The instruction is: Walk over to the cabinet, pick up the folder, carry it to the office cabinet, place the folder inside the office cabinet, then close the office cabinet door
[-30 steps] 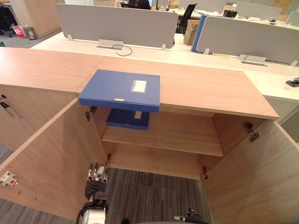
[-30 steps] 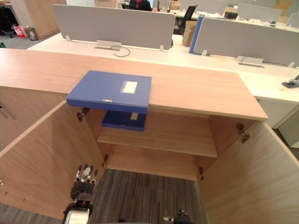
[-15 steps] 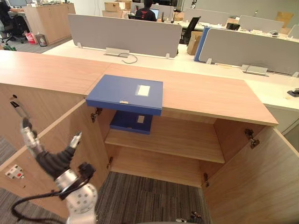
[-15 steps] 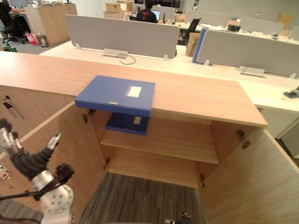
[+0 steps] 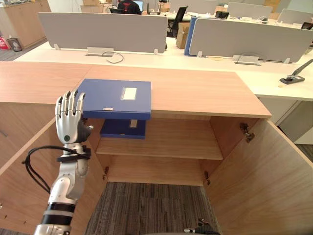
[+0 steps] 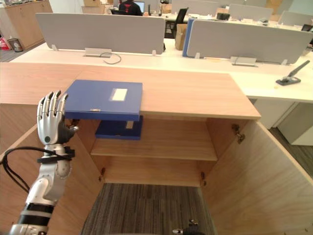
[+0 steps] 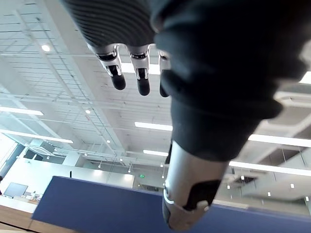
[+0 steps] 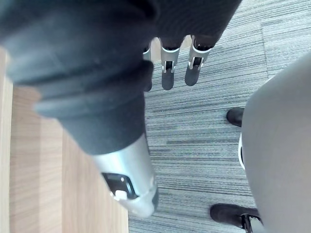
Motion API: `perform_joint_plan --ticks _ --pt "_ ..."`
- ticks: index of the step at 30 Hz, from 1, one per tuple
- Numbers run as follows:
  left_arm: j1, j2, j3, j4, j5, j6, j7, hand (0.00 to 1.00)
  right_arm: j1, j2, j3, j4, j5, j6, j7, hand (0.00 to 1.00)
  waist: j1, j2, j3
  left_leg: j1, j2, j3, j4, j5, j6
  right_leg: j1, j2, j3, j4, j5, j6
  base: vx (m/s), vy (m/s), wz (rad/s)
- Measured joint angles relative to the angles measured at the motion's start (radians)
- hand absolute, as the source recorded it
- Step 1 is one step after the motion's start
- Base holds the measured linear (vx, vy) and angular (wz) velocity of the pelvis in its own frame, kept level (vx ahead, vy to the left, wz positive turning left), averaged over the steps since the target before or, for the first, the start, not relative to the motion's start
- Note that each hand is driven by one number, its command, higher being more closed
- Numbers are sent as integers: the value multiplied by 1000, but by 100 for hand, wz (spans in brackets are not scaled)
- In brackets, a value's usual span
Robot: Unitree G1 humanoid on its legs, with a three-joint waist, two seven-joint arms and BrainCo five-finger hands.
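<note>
folder (image 5: 117, 97), blue: lies flat on the cabinet top (image 5: 205, 90), its near edge overhanging, so you can likely get fingers under it. your left hand (image 5: 70, 120): upright just left of it, fingers straight, empty. right hand (image 8: 166, 68): low, fingers relaxed, empty.

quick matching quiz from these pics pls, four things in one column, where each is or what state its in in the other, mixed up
Things
1. flat blue folder with a white label
2. darker blue folder
3. left hand
4. right hand

Places or states
A. on the upper shelf inside the open light wooden cabinet
B. raised in front of the cabinet's open left door, fingers straight
C. on the cabinet top, overhanging its front edge
D. hanging down over grey striped carpet, fingers relaxed

Pairs: 1-C, 2-A, 3-B, 4-D
</note>
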Motion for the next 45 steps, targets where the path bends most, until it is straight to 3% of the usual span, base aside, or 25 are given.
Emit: perform_joint_plan --ticks 8,25,26,45 --pt "-97 124 -47 167 71 -6 -89 0 -1 -4 18 -8 -1 -4 15 0 -7 1 4 8 -2 16 0 -6 -3 -2 -3 21 -7 2 0 -17 22 -8" --pt "-210 162 -147 322 74 -16 -132 0 -8 -4 14 -10 0 -7 22 0 -35 2 4 16 0 21 0 -10 -4 -5 -1 46 -15 12 -2 -10 8 -4" --pt "-211 162 -147 322 70 -16 -132 100 -9 -4 14 -10 0 -7 22 0 -38 2 4 16 0 23 0 -11 -5 -7 -1 48 -15 12 -2 -18 13 -4" --pt "-342 161 -148 499 60 -4 -131 100 -2 -25 74 -47 5 -9 30 0 -63 3 -5 15 2 52 0 -15 -6 -28 1 89 -20 31 6 -13 11 -6"
